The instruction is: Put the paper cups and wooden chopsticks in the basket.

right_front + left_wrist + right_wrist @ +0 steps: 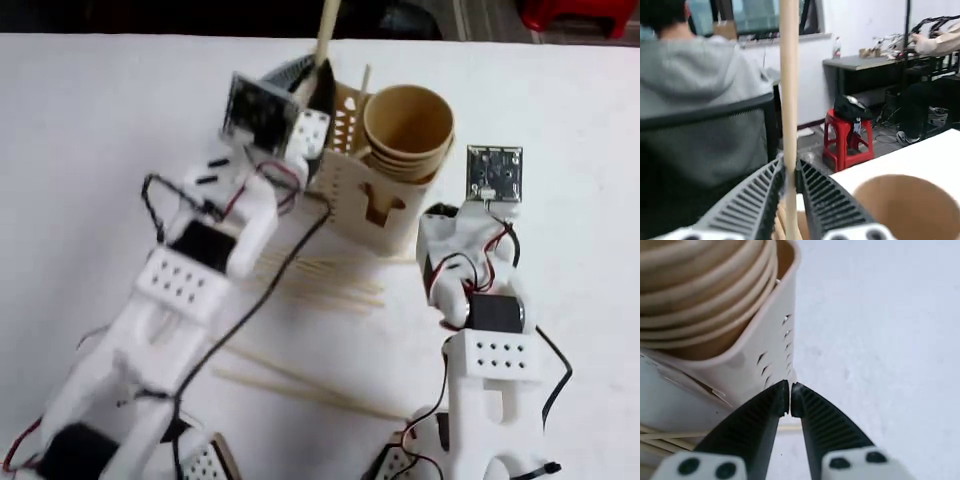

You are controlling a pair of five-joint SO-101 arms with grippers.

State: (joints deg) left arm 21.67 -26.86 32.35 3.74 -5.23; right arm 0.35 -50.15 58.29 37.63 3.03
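Now your left gripper (790, 167) pinches a pale wooden chopstick (788, 75) upright over the cream perforated plastic basket (350, 195) by the tabletop's far edge — stacked tan paper cups (408, 125) sit inside. Lower it, then release. Your right gripper (790, 390) rests closed on nothing.

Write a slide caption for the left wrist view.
Left pincer shut on a wooden chopstick, with the open mouth of a paper cup close by.
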